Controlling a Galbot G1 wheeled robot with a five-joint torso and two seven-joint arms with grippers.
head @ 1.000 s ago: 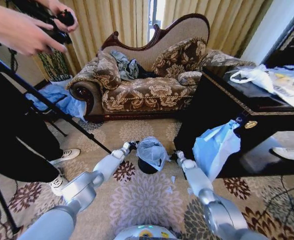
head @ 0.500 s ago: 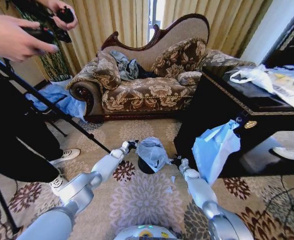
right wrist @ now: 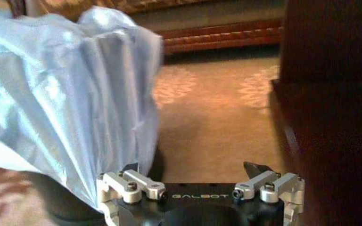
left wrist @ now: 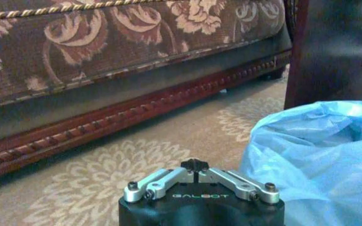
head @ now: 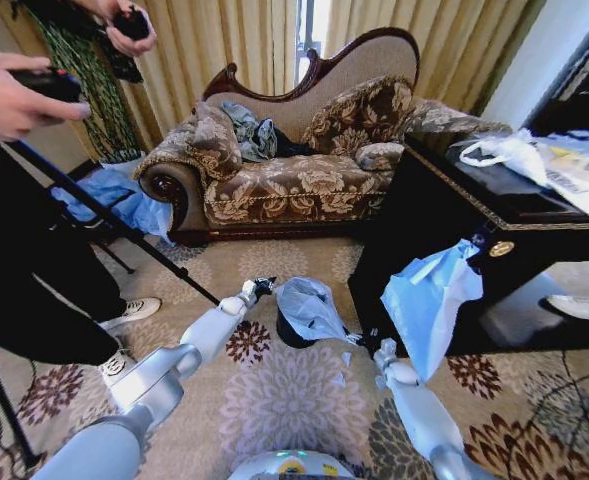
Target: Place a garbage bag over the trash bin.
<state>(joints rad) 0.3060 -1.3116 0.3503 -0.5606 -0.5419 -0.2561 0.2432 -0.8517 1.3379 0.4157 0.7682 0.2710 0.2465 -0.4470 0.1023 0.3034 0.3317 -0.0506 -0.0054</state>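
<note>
The pale blue garbage bag [head: 308, 306] lies crumpled over the top of the black trash bin [head: 288, 335] on the carpet, with one side pulled out toward my right arm. My left gripper [head: 265, 286] hovers at the bag's left edge. In the left wrist view this gripper [left wrist: 195, 165] is shut, and the bag [left wrist: 319, 150] sits just beside it with a small gap. My right gripper [head: 370, 343] sits right of the bin. In the right wrist view it [right wrist: 192, 167] is open, and the bag's film [right wrist: 74, 99] hangs down against one finger [right wrist: 130, 170].
A black cabinet [head: 444, 230] stands close on the right, with a larger pale blue bundle [head: 429, 298] leaning on it and a white bag [head: 509, 150] on top. Behind is the patterned sofa [head: 294, 185]. A tripod leg [head: 104, 215] and a person's shoes [head: 134, 310] are on the left.
My right arm has drawn back toward me, and the bag's right side has stretched out after it. The left arm has stayed put. The person's hands at upper left shifted.
</note>
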